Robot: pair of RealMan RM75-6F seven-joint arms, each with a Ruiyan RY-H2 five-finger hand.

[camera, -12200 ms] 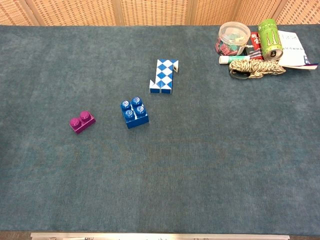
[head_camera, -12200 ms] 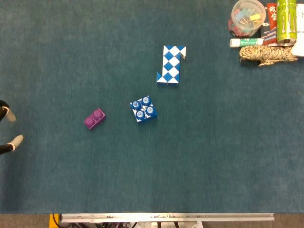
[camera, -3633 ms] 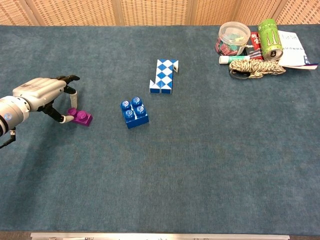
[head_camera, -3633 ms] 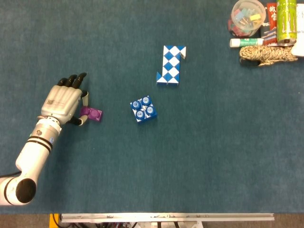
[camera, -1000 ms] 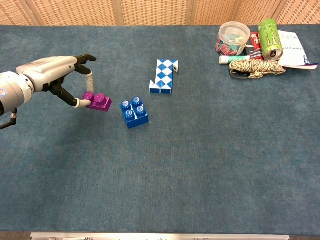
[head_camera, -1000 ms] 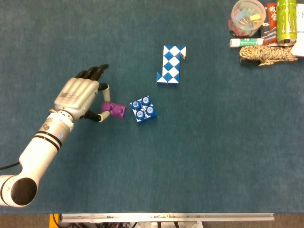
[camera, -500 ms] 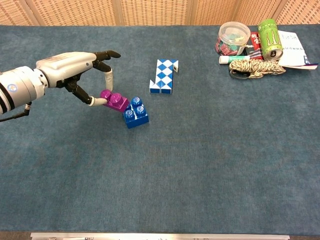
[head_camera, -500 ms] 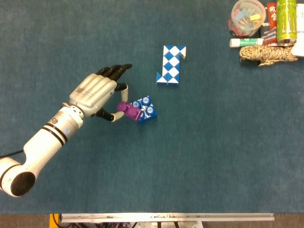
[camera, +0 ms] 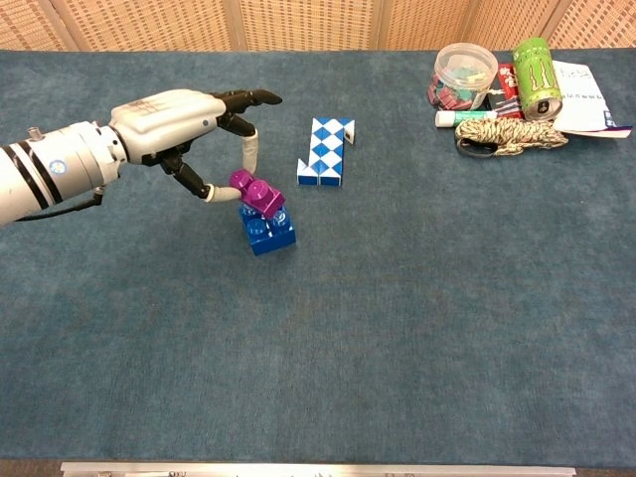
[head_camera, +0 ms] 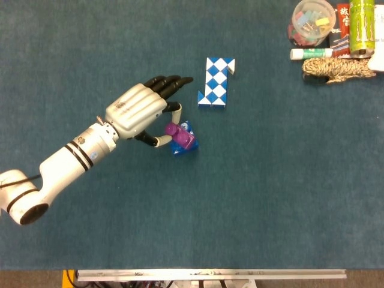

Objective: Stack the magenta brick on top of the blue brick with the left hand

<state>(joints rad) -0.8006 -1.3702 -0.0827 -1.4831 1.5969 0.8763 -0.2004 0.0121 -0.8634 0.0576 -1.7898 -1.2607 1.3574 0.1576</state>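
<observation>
The magenta brick [head_camera: 177,132] [camera: 257,193] is pinched between the thumb and a finger of my left hand [head_camera: 139,112] [camera: 189,124]. It hangs tilted right over the blue brick [head_camera: 186,143] [camera: 266,231], touching or nearly touching its studs. The blue brick stands on the teal table, mostly covered by the magenta one in the head view. My other fingers are spread and point to the right. My right hand shows in neither view.
A blue-and-white folded snake puzzle [head_camera: 216,82] [camera: 324,151] lies just behind the blue brick. At the far right back corner stand a clear tub [head_camera: 311,23], a green can [camera: 537,66], a glue stick and a coil of rope [camera: 507,134].
My left hand has carried the magenta brick to the right, from beside the blue brick to directly above it. The blue brick has not moved.
</observation>
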